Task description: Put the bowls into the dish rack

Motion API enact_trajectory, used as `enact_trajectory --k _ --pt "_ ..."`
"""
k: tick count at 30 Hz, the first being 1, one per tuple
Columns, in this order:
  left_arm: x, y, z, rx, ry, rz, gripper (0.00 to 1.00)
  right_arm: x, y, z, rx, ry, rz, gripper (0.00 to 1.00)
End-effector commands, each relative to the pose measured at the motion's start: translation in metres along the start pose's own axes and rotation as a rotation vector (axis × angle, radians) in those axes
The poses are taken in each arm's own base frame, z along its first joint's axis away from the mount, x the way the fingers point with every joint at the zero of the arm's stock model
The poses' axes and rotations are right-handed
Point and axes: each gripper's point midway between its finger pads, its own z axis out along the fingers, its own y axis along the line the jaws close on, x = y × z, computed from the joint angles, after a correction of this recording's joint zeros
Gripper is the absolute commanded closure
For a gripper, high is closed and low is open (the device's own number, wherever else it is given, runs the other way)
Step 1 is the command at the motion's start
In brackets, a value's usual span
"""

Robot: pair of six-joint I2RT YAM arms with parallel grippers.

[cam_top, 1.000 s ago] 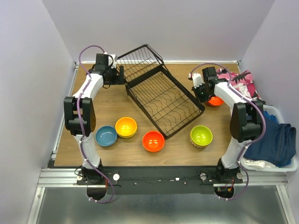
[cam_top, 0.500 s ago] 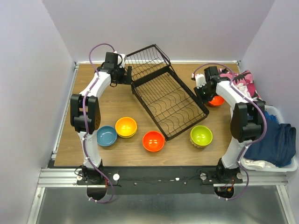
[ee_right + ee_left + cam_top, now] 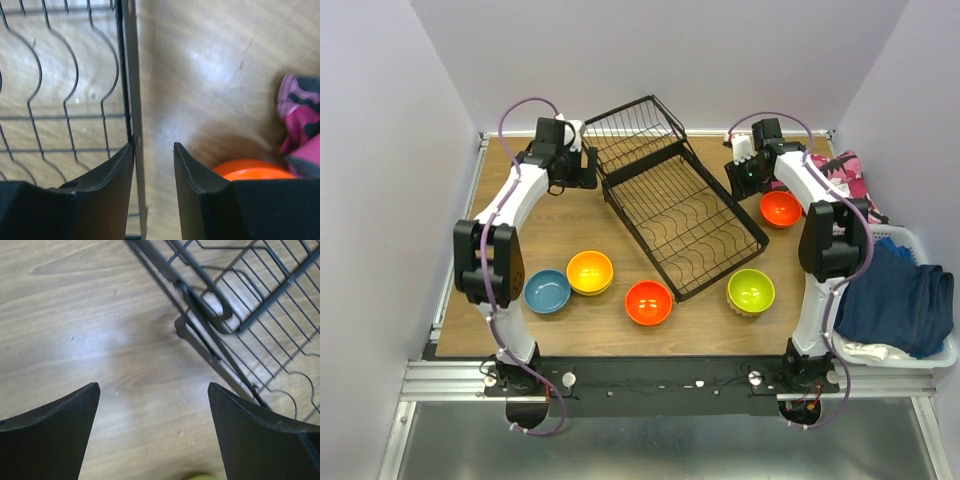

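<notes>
Both arms sit at the dish rack (image 3: 675,210), nothing loaded yet; all five bowls are on the table (image 3: 520,230). We read the step as finishing with the rack and going for a first bowl

Left gripper (image 3: 152,390): jaws wide, only bare wood between them, and the rack's corner post is just ahead, toward one finger. Right gripper (image 3: 153,147): jaws narrow with a visible gap. The rack's side rail runs into that gap hard against the rack-side finger; we cannot tell if it touches

The far red-orange bowl (image 3: 252,170) lies just outside the right jaws, past the finger away from the rack, next to a pink cloth (image 3: 300,115). The lime green bowl (image 3: 751,291), near red-orange bowl (image 3: 648,302), yellow-orange bowl (image 3: 590,271) and blue bowl (image 3: 547,290) are well apart from both jaws, back toward the arm bases

To do it well, we judge:
- lift the right jaws clear of the rail first, so the rack isn't dragged
- open wider, then straddle the far bowl's rim, one finger inside and one outside
- keep off the cloth
- the bowl is glossy, so grip low on the wall
- set it on edge between tines
</notes>
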Motion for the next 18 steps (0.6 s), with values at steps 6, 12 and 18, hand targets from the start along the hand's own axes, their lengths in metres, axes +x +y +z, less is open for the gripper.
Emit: enact_trajectory --k 6,12,18 --pt "0.007 -0.028 -0.044 0.113 -0.031 -0.138 0.01 -0.026 0.011 0.029 -0.095 -0.031 -0.01 0.54" --pt "0.013 -0.04 -0.045 0.144 -0.012 -0.153 0.01 -0.054 0.022 0.013 -0.12 -0.109 -0.024 0.56" --pt "0.031 -0.059 -0.044 0.163 0.022 -0.206 0.02 -0.047 0.026 0.028 -0.116 -0.069 -0.022 0.56"
